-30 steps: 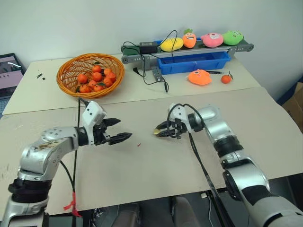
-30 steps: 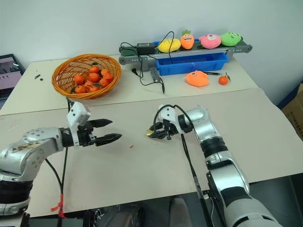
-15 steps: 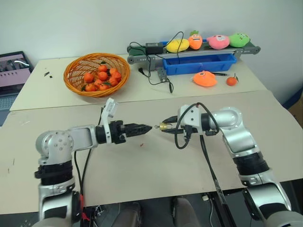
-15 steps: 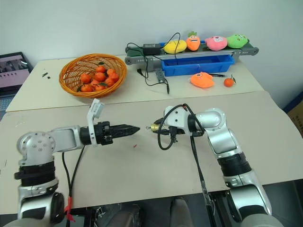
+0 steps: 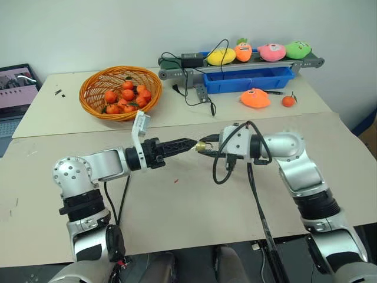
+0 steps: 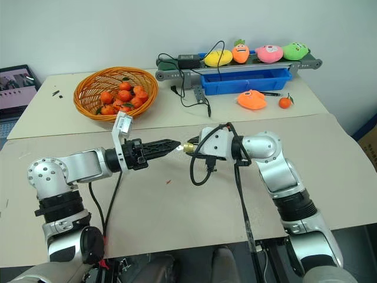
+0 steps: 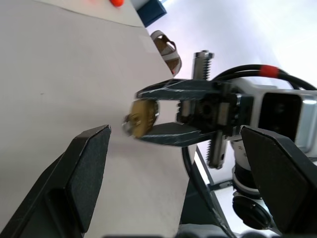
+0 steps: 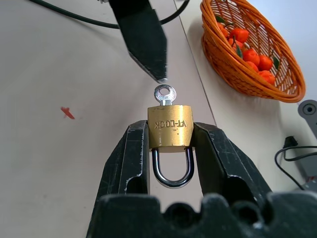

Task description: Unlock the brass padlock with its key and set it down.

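Note:
The brass padlock (image 8: pixel 170 130) sits upside down between the fingers of my right gripper (image 5: pixel 207 145), which is shut on its body, shackle toward the wrist. A small silver key (image 8: pixel 164 93) sticks out of the padlock's keyhole, pointing away from the gripper. Both are held above the middle of the table. My left gripper (image 5: pixel 188 143) comes in from the left with its tips just short of the key. One of its fingers (image 8: pixel 141 37) ends close to the key's head without touching it. In the left wrist view its fingers (image 7: pixel 81 163) stand wide apart, so it is open.
An orange basket (image 5: pixel 89 97) of small orange fruits stands at the back left. A blue bin (image 5: pixel 247 79) and a conveyor with plush toys (image 5: pixel 259 52) are at the back right, with an orange plush (image 5: pixel 255 97) and black cables in front. A screen (image 5: pixel 16 87) is at far left.
My left gripper has swung right and rolled, so its tips now reach the key. My right gripper has risen with the padlock. The camera also shifted.

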Tool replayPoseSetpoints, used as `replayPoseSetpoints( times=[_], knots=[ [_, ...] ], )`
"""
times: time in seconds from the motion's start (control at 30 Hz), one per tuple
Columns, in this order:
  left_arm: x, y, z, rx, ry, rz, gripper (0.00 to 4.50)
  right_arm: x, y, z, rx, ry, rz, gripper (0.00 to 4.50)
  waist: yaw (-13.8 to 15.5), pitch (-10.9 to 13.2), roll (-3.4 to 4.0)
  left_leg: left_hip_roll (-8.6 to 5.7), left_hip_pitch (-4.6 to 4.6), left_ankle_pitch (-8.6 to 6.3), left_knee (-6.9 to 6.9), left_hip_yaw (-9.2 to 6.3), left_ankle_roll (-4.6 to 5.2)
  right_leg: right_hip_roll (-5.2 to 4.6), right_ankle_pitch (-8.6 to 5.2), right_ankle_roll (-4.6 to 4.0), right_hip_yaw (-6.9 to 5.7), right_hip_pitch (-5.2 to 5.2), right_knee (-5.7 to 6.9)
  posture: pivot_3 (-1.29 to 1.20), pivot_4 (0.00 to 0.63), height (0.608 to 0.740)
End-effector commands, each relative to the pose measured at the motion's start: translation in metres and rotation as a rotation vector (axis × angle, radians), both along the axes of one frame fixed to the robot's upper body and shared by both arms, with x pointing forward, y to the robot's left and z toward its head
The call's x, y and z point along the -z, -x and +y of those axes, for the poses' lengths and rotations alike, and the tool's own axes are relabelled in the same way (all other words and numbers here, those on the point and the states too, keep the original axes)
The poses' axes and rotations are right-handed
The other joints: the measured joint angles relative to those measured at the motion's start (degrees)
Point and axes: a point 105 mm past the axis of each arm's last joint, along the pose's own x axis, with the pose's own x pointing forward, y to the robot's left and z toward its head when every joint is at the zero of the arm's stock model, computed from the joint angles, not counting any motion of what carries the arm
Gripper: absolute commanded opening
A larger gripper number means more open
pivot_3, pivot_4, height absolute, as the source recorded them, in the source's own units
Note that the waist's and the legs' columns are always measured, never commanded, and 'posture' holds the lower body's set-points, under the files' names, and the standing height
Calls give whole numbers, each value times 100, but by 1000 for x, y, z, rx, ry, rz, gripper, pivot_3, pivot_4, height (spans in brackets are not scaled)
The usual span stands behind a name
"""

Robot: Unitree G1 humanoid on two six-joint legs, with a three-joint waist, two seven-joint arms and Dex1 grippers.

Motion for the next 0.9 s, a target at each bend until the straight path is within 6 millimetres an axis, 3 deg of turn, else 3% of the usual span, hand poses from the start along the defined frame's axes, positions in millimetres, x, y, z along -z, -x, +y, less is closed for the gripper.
replayPoseSetpoints(
  times=[0.03,0.13,0.3,0.57,0.67,0.73,0.9],
  knots=[
    [-5,0,8,-16,21,-14,4442,-23,0,0,-13,-24,-81,900,1,0,0,0,0,0,0,0,0,0,0,0,0,0,0,0,150,740],
    [-5,0,7,-20,23,-14,4442,-26,0,1,-16,-31,-83,900,16,0,0,0,0,0,0,0,0,0,0,0,0,0,-3,0,150,740],
    [-6,-2,4,-34,22,-21,2963,-29,2,4,-22,-44,-78,900,60,0,0,0,0,0,0,0,0,0,0,0,1,0,-3,0,150,740],
    [-13,-2,-3,-20,24,-40,2963,-40,7,6,-24,-80,-61,900,91,0,0,0,0,0,0,1,0,0,0,0,1,0,-6,0,150,740],
    [-16,-2,-6,-16,26,-47,2270,-44,10,6,-25,-103,-43,900,102,0,0,0,-1,0,0,0,0,0,0,0,1,0,-6,0,150,740],
    [-19,-2,-7,-8,28,-54,1516,-45,12,7,-27,-122,-23,900,109,0,0,0,-1,0,0,0,0,-1,0,0,1,0,-8,0,150,740],
    [-21,-2,-8,-11,24,-52,1516,-44,16,3,-23,-128,4,900,117,0,0,0,-1,0,0,0,0,-1,0,0,2,0,-9,0,150,740]
  ],
)
